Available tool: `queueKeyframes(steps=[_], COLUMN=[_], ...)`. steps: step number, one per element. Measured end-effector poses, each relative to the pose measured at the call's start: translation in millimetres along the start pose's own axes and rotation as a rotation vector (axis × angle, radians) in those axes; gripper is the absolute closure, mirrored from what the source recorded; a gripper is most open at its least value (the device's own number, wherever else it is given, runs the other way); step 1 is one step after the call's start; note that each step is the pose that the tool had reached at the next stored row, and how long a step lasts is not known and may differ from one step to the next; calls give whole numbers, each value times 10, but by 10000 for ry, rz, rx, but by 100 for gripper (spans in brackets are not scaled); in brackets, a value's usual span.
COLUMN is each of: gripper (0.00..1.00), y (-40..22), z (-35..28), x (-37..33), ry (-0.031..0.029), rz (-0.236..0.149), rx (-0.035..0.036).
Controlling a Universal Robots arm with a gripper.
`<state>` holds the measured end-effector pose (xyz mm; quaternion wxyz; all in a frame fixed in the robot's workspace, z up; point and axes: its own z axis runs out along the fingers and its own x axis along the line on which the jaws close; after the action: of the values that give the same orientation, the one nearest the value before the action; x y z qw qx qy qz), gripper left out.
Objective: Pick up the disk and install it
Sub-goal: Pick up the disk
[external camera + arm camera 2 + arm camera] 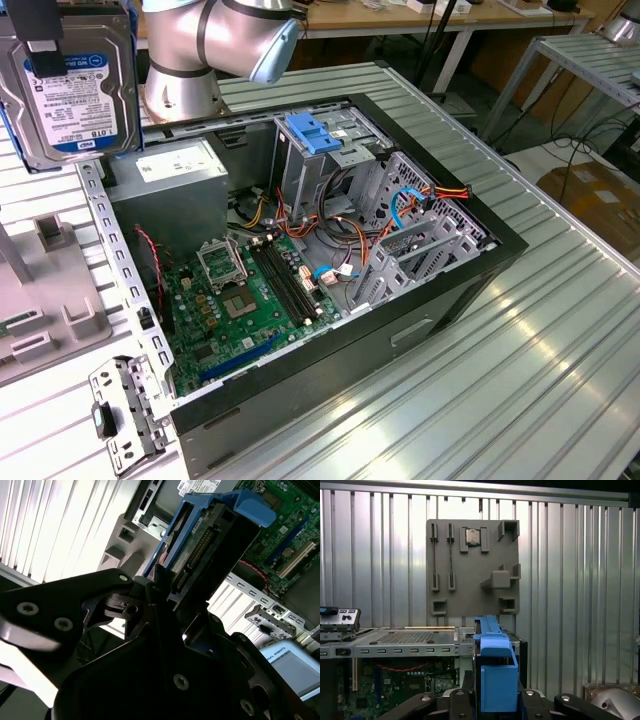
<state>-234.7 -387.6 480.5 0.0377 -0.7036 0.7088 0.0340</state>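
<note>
The disk [70, 90] hangs in the air at the exterior view's upper left, above the table beside the open computer case [480, 250]. Its white label faces the camera and blue rails frame its sides. My gripper [45, 60] is shut on the disk, with a black finger lying over its top edge. In the second wrist view the disk [210, 540] shows edge-on with its connector row, clamped between the black fingers [150, 587]. In the first wrist view the blue carrier [495, 675] stands between the gripper's two sides.
Inside the case are the motherboard [250, 290], a grey power-supply box [175, 180], a drive cage with a light-blue bracket [315, 135] and loose cables [400, 215]. A grey fixture plate [470, 565] carrying a chip [472, 536] lies on the ribbed metal table [560, 340].
</note>
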Motion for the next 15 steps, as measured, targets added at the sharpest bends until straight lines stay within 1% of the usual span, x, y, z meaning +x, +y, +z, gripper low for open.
queueKeyframes(steps=[7, 12, 13, 14, 15], gripper=[64, 64, 64, 64, 64], y=[-2, -5, -6, -9, -10], z=[-5, -10, -12, -20, -24], x=[67, 131, 152, 248, 298], ry=[0, 0, 0, 0, 0], rz=[0, -1, 0, 0, 0], rx=[1, 0, 0, 0, 0])
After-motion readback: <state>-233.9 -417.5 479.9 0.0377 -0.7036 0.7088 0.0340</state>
